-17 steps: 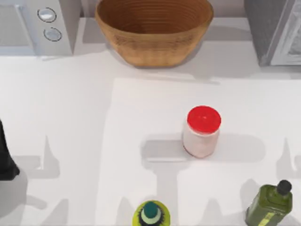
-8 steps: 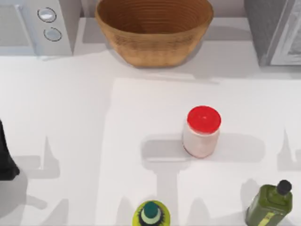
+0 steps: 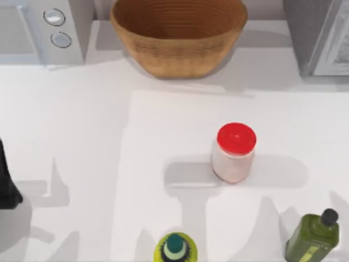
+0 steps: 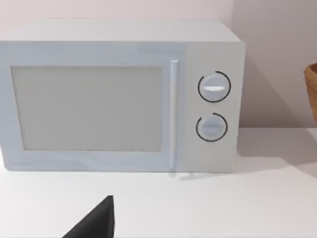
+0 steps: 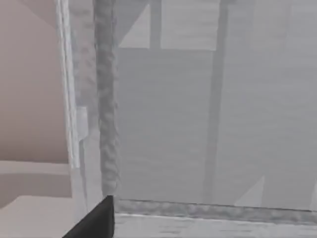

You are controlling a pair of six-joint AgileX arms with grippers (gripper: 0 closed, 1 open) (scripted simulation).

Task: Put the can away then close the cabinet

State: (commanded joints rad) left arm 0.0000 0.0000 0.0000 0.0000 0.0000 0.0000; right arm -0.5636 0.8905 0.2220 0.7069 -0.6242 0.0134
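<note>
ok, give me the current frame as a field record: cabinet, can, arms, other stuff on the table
cabinet: grey unit at the table's far right corner, white-framed door at its right; close up in the right wrist view
can: no point to give
left arm: dark part at the table's left edge, facing the microwave
right gripper: a dark fingertip near the cabinet
jar: red lid, white body, right of centre
basket: far centre
bottles: olive one near right; yellow-green one near centre
</note>
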